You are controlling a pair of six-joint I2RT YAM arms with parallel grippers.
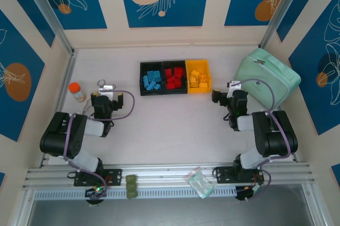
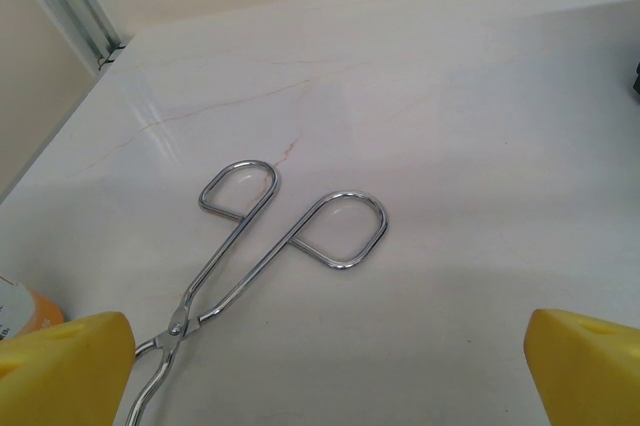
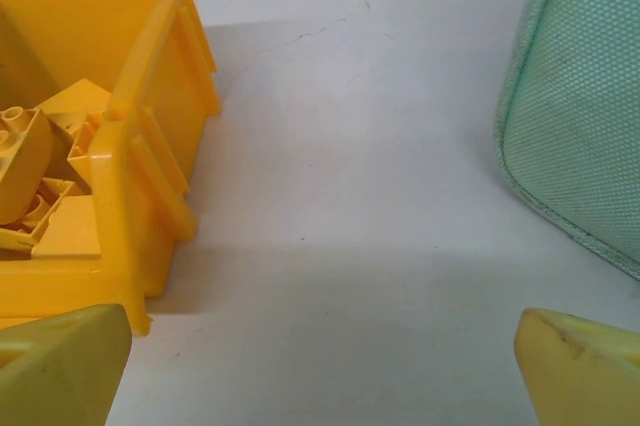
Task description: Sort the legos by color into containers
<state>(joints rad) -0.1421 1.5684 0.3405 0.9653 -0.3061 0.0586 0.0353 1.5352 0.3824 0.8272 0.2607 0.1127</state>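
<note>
Three joined bins stand in a row at the table's back centre. The left black bin (image 1: 142, 79) holds blue legos (image 1: 153, 79), the middle black bin (image 1: 175, 90) holds red legos (image 1: 173, 77), and the yellow bin (image 1: 208, 79) holds yellow legos (image 1: 198, 79). In the right wrist view the yellow bin (image 3: 150, 156) and its yellow legos (image 3: 25, 151) sit at the left. My left gripper (image 1: 108, 95) stands open at the table's left, nothing between its yellow fingers (image 2: 65, 371). My right gripper (image 1: 223, 97) is open beside the yellow bin, fingers (image 3: 580, 366) wide apart and empty.
Metal tongs (image 2: 290, 236) lie on the table just ahead of my left gripper. An orange-capped bottle (image 1: 77, 91) stands at the left wall. A mint green pouch (image 1: 267, 75) lies at the back right. An olive green block (image 1: 130, 187) and a clear packet (image 1: 198, 182) rest on the front rail.
</note>
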